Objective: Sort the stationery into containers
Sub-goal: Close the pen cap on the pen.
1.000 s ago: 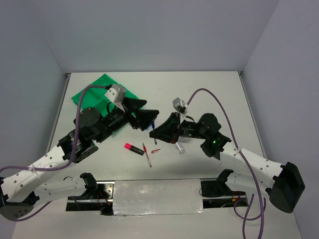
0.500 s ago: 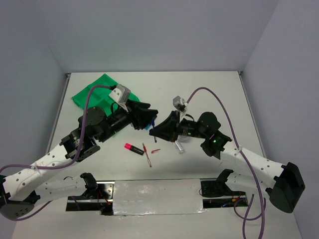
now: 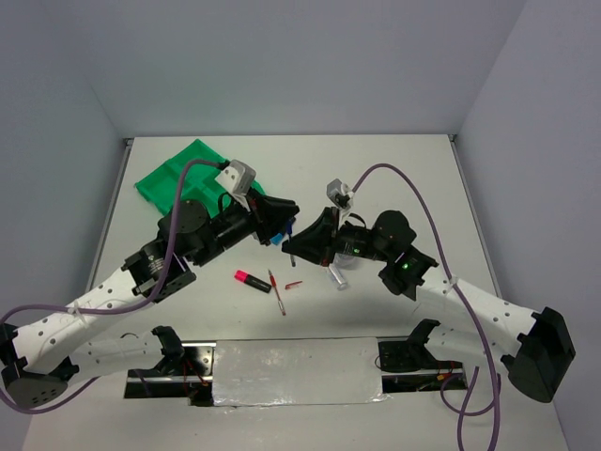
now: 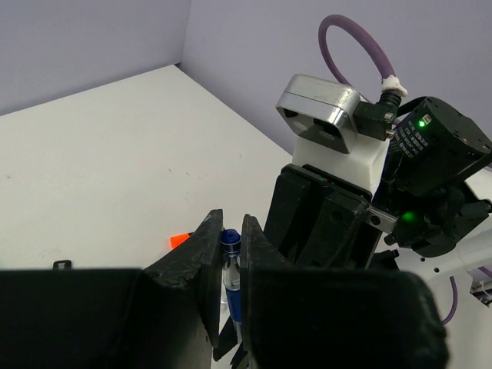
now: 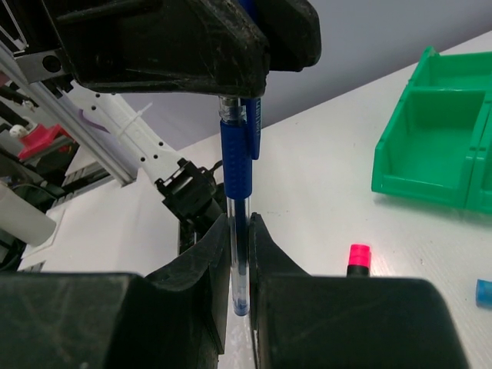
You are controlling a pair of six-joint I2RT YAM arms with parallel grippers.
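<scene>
Pinched narrow with the right jaws on the lower barrel of the blue pen (image 5: pixel 237 192); closed with the left jaws on its capped top. Held upright between the two above the worktop (image 3: pixel 394 178), well short of the green tray (image 3: pixel 174 174). Likely a hand-over. Could bend or snap if pulled apart with both grips tight. Could drop near the pink highlighter (image 3: pixel 250 279) if released below before a firm hold above.

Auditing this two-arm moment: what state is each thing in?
blue pen: off the table, gripped at both ends.
left gripper: shut on blue pen.
right gripper: shut on blue pen.
pink highlighter: lying loose.
red pen: lying loose.
green tray: visible compartments empty.
</scene>
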